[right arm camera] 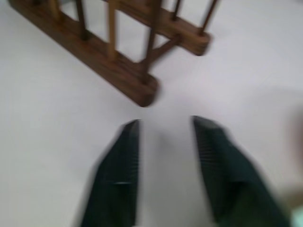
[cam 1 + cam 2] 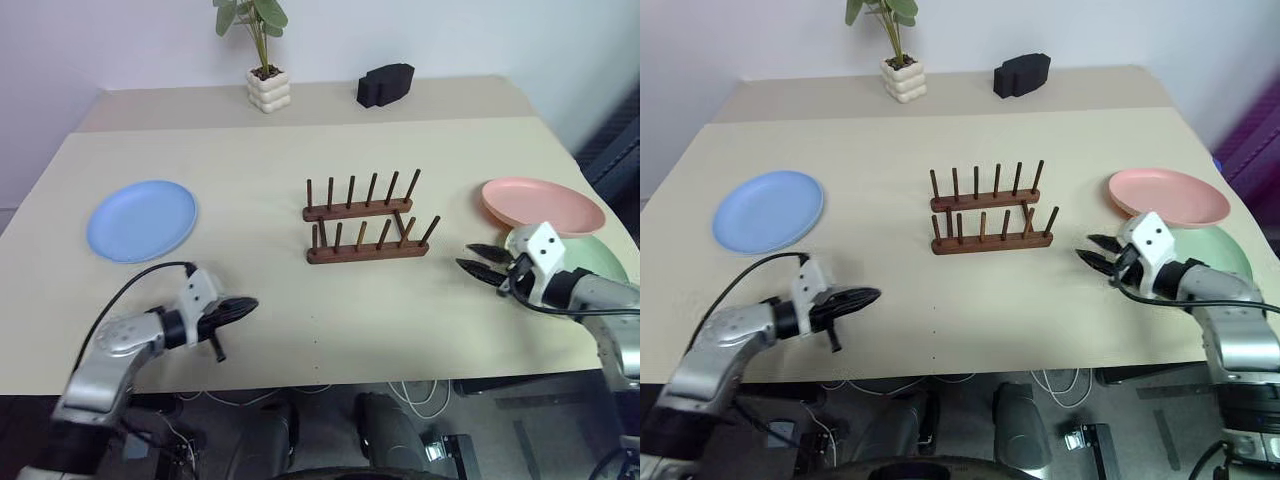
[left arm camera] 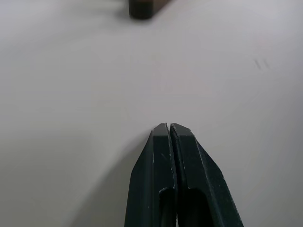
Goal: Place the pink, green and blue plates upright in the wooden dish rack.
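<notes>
The left silver arm's black two-fingered tool (image 2: 238,308) has its fingers pressed together, empty; the right tool (image 2: 478,260) points inward, fingers parted, empty.
</notes>
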Controlling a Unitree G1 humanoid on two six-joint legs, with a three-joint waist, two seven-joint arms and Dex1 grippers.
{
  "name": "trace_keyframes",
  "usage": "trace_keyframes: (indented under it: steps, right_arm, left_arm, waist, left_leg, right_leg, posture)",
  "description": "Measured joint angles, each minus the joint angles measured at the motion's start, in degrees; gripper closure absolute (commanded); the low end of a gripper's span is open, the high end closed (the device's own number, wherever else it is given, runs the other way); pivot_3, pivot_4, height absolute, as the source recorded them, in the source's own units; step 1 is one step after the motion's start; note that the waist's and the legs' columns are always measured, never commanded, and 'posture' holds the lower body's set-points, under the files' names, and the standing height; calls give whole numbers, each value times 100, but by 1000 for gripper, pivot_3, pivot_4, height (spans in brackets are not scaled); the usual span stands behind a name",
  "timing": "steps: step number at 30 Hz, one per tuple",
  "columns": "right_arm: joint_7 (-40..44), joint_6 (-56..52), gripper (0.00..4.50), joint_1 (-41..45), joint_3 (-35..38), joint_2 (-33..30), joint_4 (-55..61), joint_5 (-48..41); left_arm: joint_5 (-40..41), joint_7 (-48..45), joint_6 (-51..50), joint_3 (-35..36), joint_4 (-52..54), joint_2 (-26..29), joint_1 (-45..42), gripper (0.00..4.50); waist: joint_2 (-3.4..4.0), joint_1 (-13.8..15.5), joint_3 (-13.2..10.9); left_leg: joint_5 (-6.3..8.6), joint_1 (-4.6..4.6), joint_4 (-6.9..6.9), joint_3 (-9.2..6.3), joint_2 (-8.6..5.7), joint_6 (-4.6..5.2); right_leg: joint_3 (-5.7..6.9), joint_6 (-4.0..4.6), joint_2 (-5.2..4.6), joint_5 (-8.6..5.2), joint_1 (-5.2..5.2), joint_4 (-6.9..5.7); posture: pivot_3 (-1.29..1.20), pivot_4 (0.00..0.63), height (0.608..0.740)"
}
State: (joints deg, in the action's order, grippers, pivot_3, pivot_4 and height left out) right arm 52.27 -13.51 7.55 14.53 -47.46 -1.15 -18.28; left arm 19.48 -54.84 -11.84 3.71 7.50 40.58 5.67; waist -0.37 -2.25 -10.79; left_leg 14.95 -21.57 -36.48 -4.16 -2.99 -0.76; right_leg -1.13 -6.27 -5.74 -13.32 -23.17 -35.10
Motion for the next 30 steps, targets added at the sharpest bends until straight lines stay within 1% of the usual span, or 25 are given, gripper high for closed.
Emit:
trace_keyframes:
  steps: [2,4,7,8,11,13,16,22,26,29,30]
  right_arm:
    - [18,57,337,245,14,-123,-201,22]
    - [25,139,337,521,21,-279,-451,121]
    - [34,200,337,875,-52,-363,-788,249]
    - [28,201,337,1109,-142,-386,-1016,356]
    - [33,93,337,1654,-384,-557,-1580,606]
    - [25,-19,337,2041,-595,-612,-2006,835]
    - [-15,-59,337,2559,-992,-600,-2699,1187]
    - [40,-116,337,3180,-1392,-550,-3839,1542]
    - [47,-111,337,3362,-1454,-548,-4175,1697]
    - [42,-115,1143,3377,-1475,-547,-4343,1750]
    - [42,-116,1568,3377,-1475,-546,-4372,1755]
  left_arm:
    - [83,-21,25,235,25,104,251,4500]
    - [182,-35,28,464,-2,217,456,4500]
    - [254,-36,41,716,-74,240,602,4500]
    - [283,-7,35,832,-93,234,601,4500]
    - [483,146,-177,1149,-137,217,558,4500]
    - [661,224,-397,1184,176,190,387,4500]
    - [774,245,-598,993,807,184,-19,4500]
    - [782,31,-885,248,1113,171,-547,4500]
    - [784,-124,-918,-128,1307,152,-842,4500]
    - [784,-177,-939,-299,1340,115,-932,4500]
    - [783,-184,-949,-317,1340,89,-950,4500]
  waist:
    - [-1,-18,-1]
    - [-1,-24,-1]
    - [-2,-18,-3]
    - [-1,-24,-4]
    - [-8,4,-13]
    - [-15,38,-17]
    - [-15,147,-16]
    - [-14,157,-16]
    - [-15,149,-16]
    - [-14,127,-17]
    - [-15,125,-17]
  left_leg:
    - [0,1,2,6,0,0]
    - [0,5,11,13,1,0]
    - [0,5,20,18,3,0]
    - [0,4,21,21,3,0]
    - [-1,-9,20,23,3,0]
    - [-2,-30,12,24,0,-1]
    - [-3,-92,-14,29,-11,-3]
    - [-3,-119,-13,45,-18,-3]
    - [-3,-117,-13,47,-17,-3]
    - [-3,-114,-13,53,-16,-2]
    - [-3,-114,-15,53,-16,-2]
  right_leg:
    - [0,-18,-6,-11,-4,0]
    - [2,-17,-12,-11,-8,0]
    - [2,-15,-12,-10,-17,1]
    - [2,6,-12,3,-21,0]
    - [6,9,-13,5,-31,0]
    - [13,8,-13,6,-42,3]
    - [12,4,-16,11,-90,1]
    - [6,-13,-20,21,-120,1]
    - [5,-13,-17,21,-120,-2]
    - [2,-13,-16,21,-120,-5]
    - [2,-14,-16,22,-120,-6]
  posture:
    - [0,150,730]
    - [0,150,730]
    - [0,150,730]
    - [0,150,730]
    - [0,150,730]
    - [0,150,730]
    - [0,150,730]
    - [0,150,730]
    - [0,150,730]
    - [0,150,730]
    - [0,150,730]
